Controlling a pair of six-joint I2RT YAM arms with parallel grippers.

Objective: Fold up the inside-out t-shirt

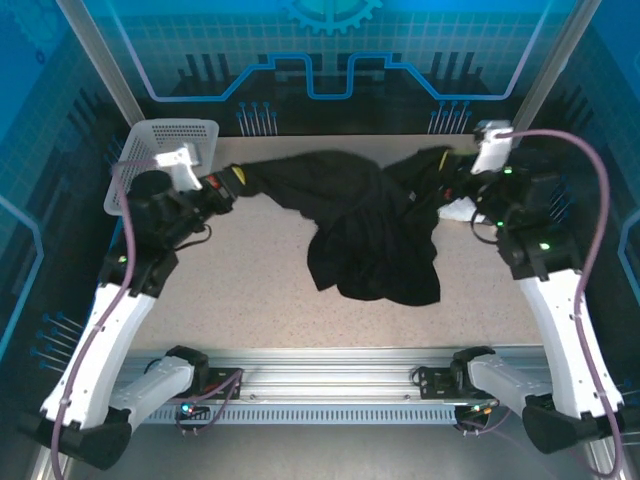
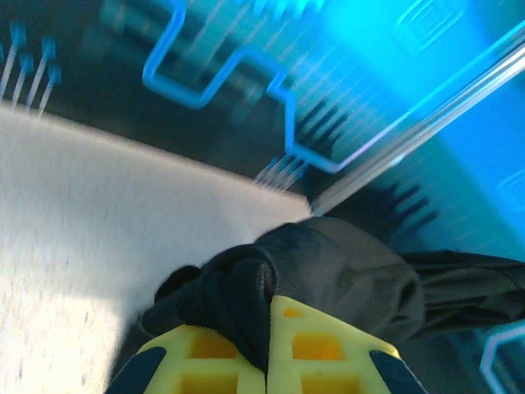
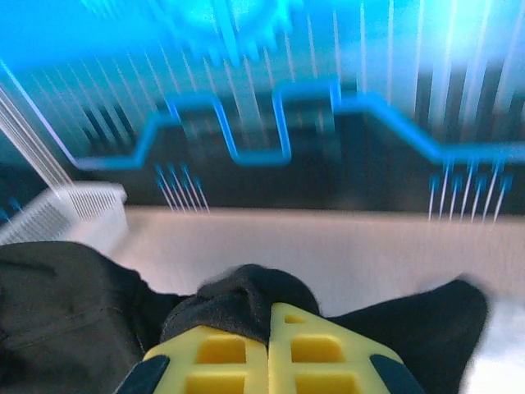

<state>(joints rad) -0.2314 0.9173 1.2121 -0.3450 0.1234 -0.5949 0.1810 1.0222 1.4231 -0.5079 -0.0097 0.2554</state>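
– Between the two claws: the large black cloth t-shirt [image 1: 375,240], strung across the far part of the speckled beige table [image 1: 250,290]. Its long axis runs straight from one claw to the other.

– Grip state?

– Both are clenched on cloth. The left gripper [image 1: 236,178] has a bunched black end pinched between its yellow pads [image 2: 328,345], with no gap at the seam. The right gripper [image 1: 447,157] is the same, with a black wad bulging over its pads [image 3: 217,353].

– Where's the bulk?

– It sags toward the arm bases and lies much nearer the right claw than the left. From the left claw the cloth runs out like a twisted rope. By the right claw it is slack and piled.

– Arm poses?

– Left: forearm angled forward, wrist turned inward, fingers pointing along the shirt, high over the table. The white mesh plastic basket [image 1: 165,140] sits just outboard of it. Right: reached to the far edge, wrist turned inward and facing the left claw. A small white cloth garment [image 1: 458,210] lies just on the base side of that claw.

– Next move?

– My read: pull outward along that axis, or lift to shake the heap open. The left side should tension first. I can't tell whether the pinched ends are matching corners, so it may open skewed. The right claw should keep clear of the white garment.
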